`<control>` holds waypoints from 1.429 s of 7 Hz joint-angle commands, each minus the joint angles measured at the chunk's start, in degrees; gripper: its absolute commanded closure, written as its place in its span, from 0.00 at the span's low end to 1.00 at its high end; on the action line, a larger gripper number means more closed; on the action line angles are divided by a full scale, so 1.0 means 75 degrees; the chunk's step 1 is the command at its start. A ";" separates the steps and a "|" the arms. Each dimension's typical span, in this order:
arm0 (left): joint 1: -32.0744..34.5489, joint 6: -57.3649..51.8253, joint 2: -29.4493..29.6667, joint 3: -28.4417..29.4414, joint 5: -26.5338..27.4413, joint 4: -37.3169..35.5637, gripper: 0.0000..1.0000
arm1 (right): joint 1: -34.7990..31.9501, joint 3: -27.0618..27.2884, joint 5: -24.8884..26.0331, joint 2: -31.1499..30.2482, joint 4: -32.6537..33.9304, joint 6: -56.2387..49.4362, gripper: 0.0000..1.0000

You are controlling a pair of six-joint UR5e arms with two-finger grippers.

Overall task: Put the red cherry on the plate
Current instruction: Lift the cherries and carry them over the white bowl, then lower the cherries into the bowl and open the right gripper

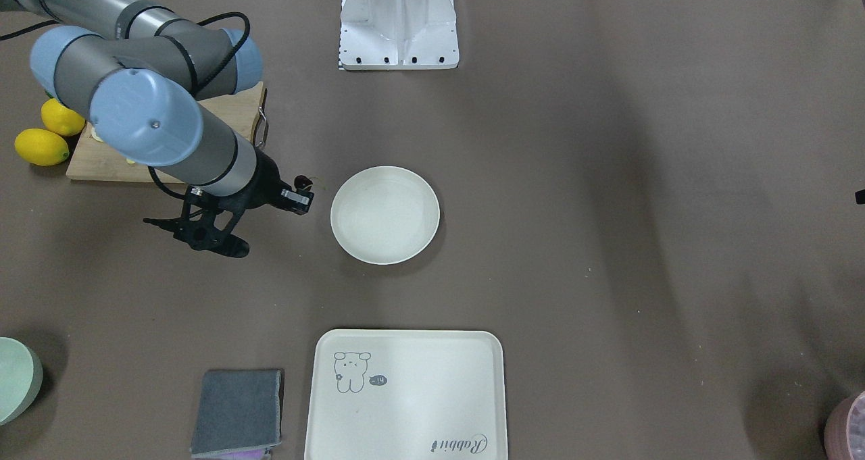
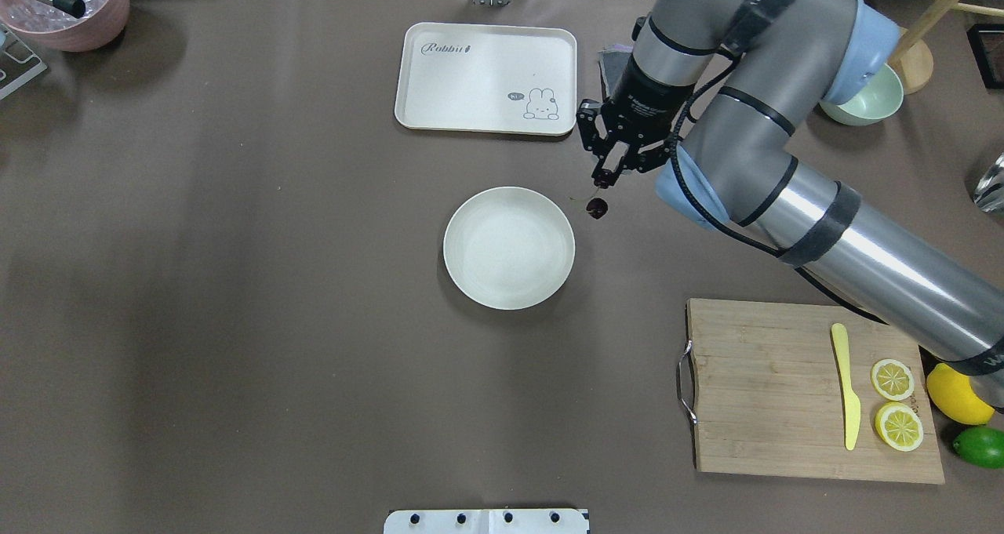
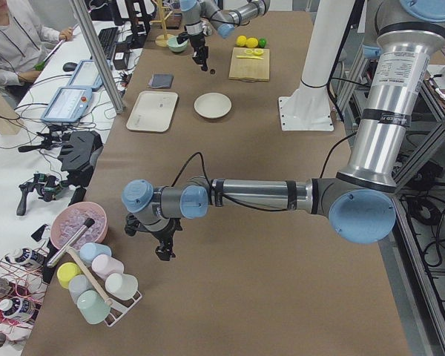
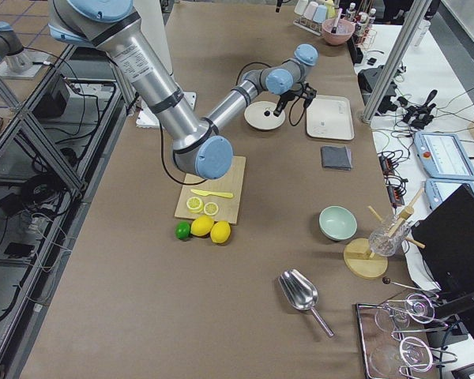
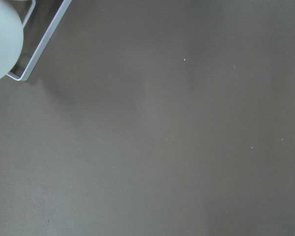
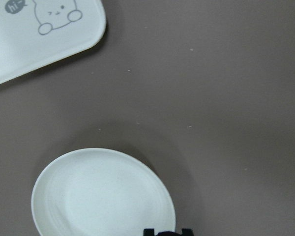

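Observation:
The red cherry (image 2: 598,207), a tiny dark glossy pair on a thin stem, hangs at the tips of my right gripper (image 2: 604,181), which is shut on it above the table. It is in the air just off the rim of the round cream plate (image 2: 509,248), on that plate's right in the overhead view. From the front, the cherry (image 1: 302,181) shows just left of the plate (image 1: 385,215). The right wrist view has the plate (image 6: 103,201) below and the gripper (image 6: 167,232) at the bottom edge. My left gripper (image 3: 163,251) shows only from the side, low over the table; I cannot tell its state.
A cream tray with a bear drawing (image 2: 486,79) lies beyond the plate. A wooden cutting board (image 2: 769,393) with lemon slices and a yellow knife sits under the right arm. A green bowl (image 2: 863,99), a grey cloth (image 1: 236,409) and a pink bowl (image 2: 67,9) stand around.

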State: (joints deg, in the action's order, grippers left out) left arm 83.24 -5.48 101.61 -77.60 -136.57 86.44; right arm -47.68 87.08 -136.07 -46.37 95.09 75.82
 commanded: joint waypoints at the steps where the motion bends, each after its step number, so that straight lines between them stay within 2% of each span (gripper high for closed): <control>1: 0.0000 0.0050 -0.0013 -0.0059 -0.0001 0.0006 0.02 | 0.0973 -0.0837 0.0782 0.0523 -0.1092 0.1064 1.00; 2: 0.0000 0.0050 -0.0013 -0.0036 -0.0001 0.0006 0.02 | 0.1268 -0.1084 0.1147 0.0500 -0.1959 0.1825 1.00; 3: 0.0000 0.0062 -0.0013 -0.0048 -0.0001 0.0006 0.02 | 0.1387 -0.1238 0.1243 0.0465 -0.2096 0.1856 1.00; 4: 0.0000 0.0062 -0.0002 -0.0036 -0.0001 0.0006 0.02 | 0.1446 -0.1262 0.1407 0.0464 -0.2097 0.1844 0.71; 5: -0.0012 0.0062 -0.0002 -0.0025 -0.0001 0.0006 0.02 | 0.1482 -0.1216 0.1420 0.0418 -0.2167 0.1821 0.01; 7: -0.0047 0.0062 -0.0002 -0.0013 -0.0001 0.0006 0.02 | 0.1320 -0.0925 0.1304 0.0138 -0.2238 0.1693 0.00; 8: -0.0047 0.0062 -0.0002 -0.0013 -0.0001 0.0006 0.02 | 0.1086 -0.0354 0.1256 -0.0328 -0.2157 0.1553 0.00; 9: -0.0047 0.0050 0.0010 0.0010 -0.0001 0.0018 0.02 | 0.0538 -0.0140 0.0676 -0.0762 -0.2144 0.1087 0.00; 10: -0.0047 0.0062 0.0010 0.0011 -0.0001 0.0006 0.02 | -0.0105 0.0083 0.0183 -0.1056 -0.1634 0.0294 0.00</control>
State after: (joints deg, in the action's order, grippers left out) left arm 82.90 -5.05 101.66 -77.57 -136.58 86.52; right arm -43.44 85.48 -130.60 -51.28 79.89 83.62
